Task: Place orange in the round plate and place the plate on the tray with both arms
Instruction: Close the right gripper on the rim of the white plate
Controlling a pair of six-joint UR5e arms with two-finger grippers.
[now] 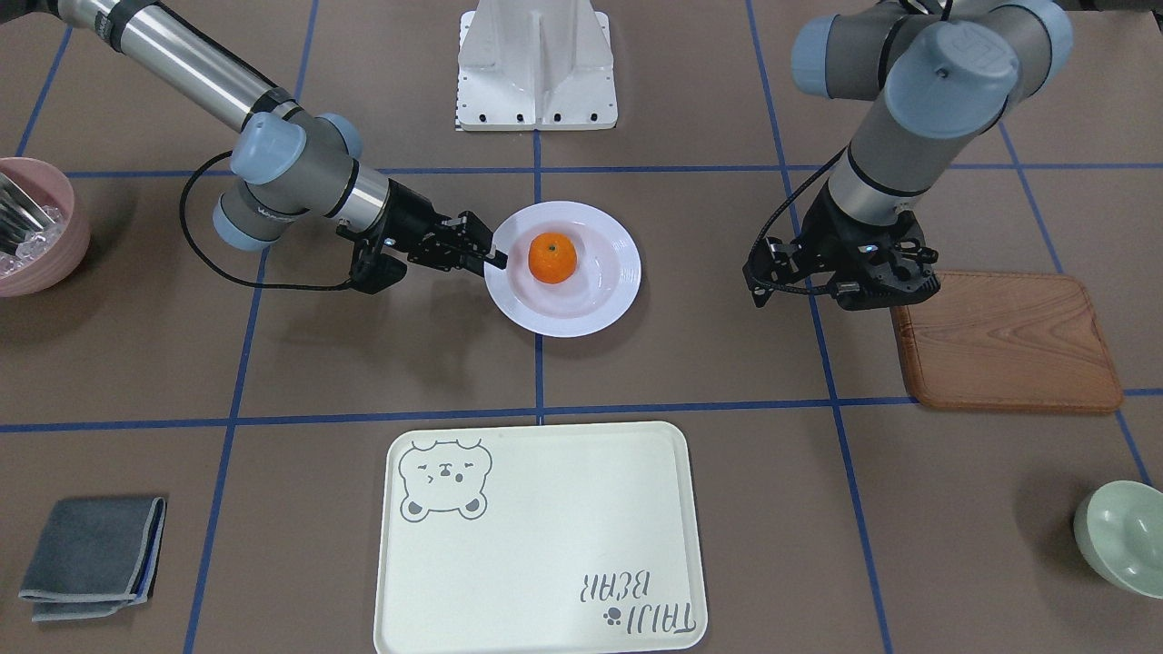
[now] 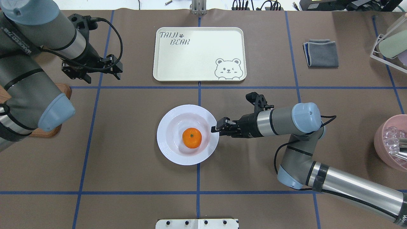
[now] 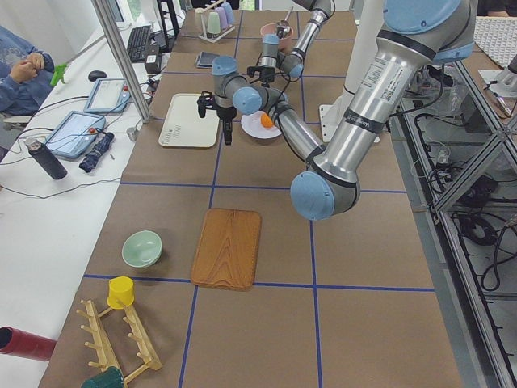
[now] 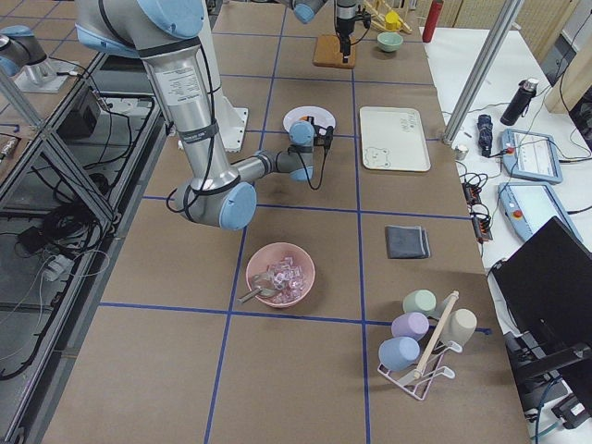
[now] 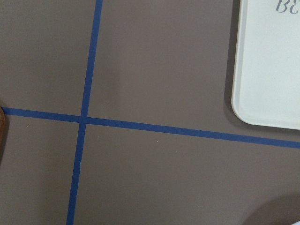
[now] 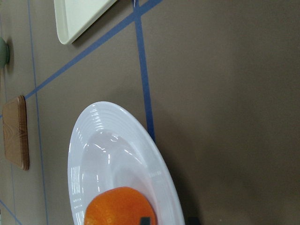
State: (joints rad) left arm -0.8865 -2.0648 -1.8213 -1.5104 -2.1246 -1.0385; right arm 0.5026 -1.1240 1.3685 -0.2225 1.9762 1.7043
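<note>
The orange (image 2: pixel 192 137) lies in the sunken centre of the white round plate (image 2: pixel 168 144), which rests on the table at mid-field. My right gripper (image 2: pixel 217 128) reaches in slanting down from the plate's right side and is still part open around the rim. In the right wrist view one dark fingertip (image 6: pixel 145 220) shows inside the rim, over the orange (image 6: pixel 117 206). The cream tray (image 2: pixel 199 54) lies beyond the plate with nothing on it. My left gripper (image 2: pixel 92 68) hangs open above bare table left of the tray, far from the plate. The left wrist view shows only the tray's corner (image 5: pixel 267 61).
A brown wooden board (image 1: pixel 1004 341) lies under the left arm's side. A pink bowl (image 2: pixel 389 143) holding clear pieces stands far right, and a pale green bowl (image 1: pixel 1122 536) is beyond the board. A folded grey cloth (image 2: pixel 321 53) lies right of the tray. A cup rack (image 2: pixel 389 44) stands further right.
</note>
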